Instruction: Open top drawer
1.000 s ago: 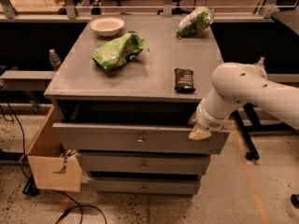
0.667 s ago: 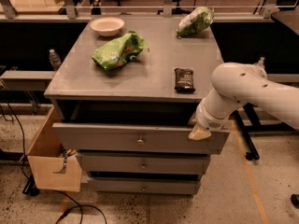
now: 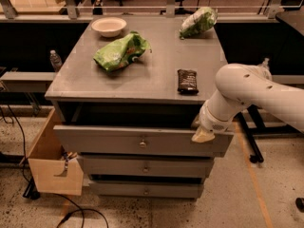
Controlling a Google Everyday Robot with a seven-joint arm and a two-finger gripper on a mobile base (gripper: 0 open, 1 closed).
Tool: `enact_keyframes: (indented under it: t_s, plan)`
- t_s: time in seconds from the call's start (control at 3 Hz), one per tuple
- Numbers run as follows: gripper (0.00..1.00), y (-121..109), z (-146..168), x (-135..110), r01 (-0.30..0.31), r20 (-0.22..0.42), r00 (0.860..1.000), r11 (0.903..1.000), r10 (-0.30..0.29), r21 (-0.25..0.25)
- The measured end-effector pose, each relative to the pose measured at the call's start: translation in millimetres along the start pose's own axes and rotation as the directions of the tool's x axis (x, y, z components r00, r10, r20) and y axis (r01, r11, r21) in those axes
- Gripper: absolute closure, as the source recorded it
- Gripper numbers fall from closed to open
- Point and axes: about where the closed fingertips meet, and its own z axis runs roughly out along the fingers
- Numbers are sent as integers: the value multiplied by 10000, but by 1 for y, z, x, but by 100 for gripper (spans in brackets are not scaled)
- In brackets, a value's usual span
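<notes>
A: Well, grey flat-topped cabinet (image 3: 142, 80) fills mid-frame. Wide grey flat-fronted top drawer (image 3: 104, 139) at 6 o'clock, front standing proud of the carcass with a dark gap behind. Partly open.
B: Handling?
A: Deep box, rigid front. Probably weighty, should slide straight with no flex. Smooth face gives poor purchase.
B: Gripper?
A: White arm (image 3: 256, 89) enters from 3 o'clock. Its cream-tipped gripper (image 3: 203, 134) is at the front's top edge, 3 o'clock of the small round metal knob (image 3: 142, 143). Whether it grips: cannot tell.
B: Best hold?
A: Top lip or knob. An off-centre pull may rack it.
</notes>
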Motion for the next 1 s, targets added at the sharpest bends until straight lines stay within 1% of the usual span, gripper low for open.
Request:
enact_keyframes:
  t_s: [0.33,1.0]
  plan:
    - [84,1,1,0,9,-2,10000,10000,-9,-27]
    - [38,1,0,-1,12,-3,10000,10000,-12,-33]
